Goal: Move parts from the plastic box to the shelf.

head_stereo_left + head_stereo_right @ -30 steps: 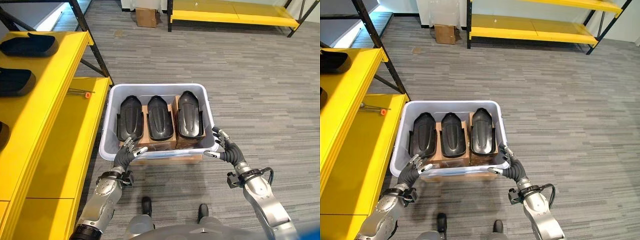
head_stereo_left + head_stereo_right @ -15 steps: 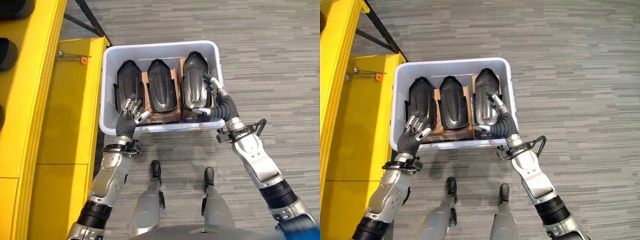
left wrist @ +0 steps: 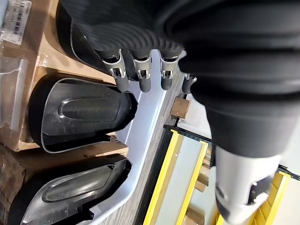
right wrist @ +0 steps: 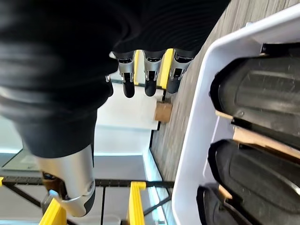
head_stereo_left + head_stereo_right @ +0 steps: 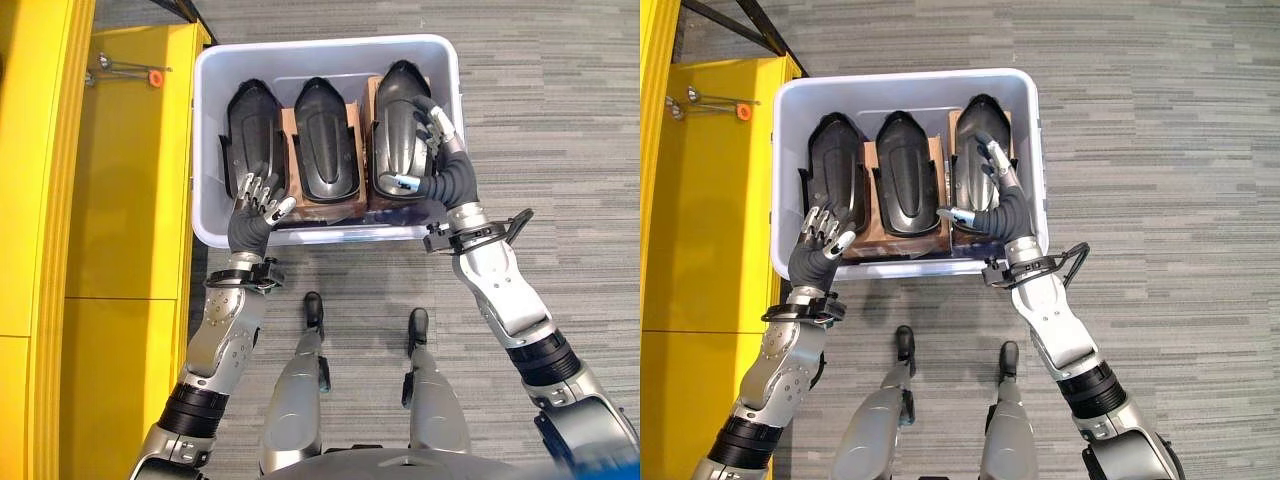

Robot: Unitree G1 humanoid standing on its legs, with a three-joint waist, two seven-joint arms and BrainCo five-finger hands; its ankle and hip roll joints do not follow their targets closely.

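My two arms reach into the white plastic box on the grey striped floor, just beside the yellow shelf on my left. Three black moulded parts stand side by side in the box, nested among brown cardboard pieces: the left part, the middle part and the right part.

My left robot hand is over the near end of the left part, close to the box's near wall, its fingers relaxed and only gently bent, holding nothing. My right robot hand is spread over the near half of the right part, fingers straight along the part's outer edge and thumb reaching across its near end; whether the tips press the surface I cannot tell. The right wrist view shows its fingers extended, curled round nothing.

All three parts are in the box. On the shelf's far end lie thin metal tools, one of them with an orange handle.
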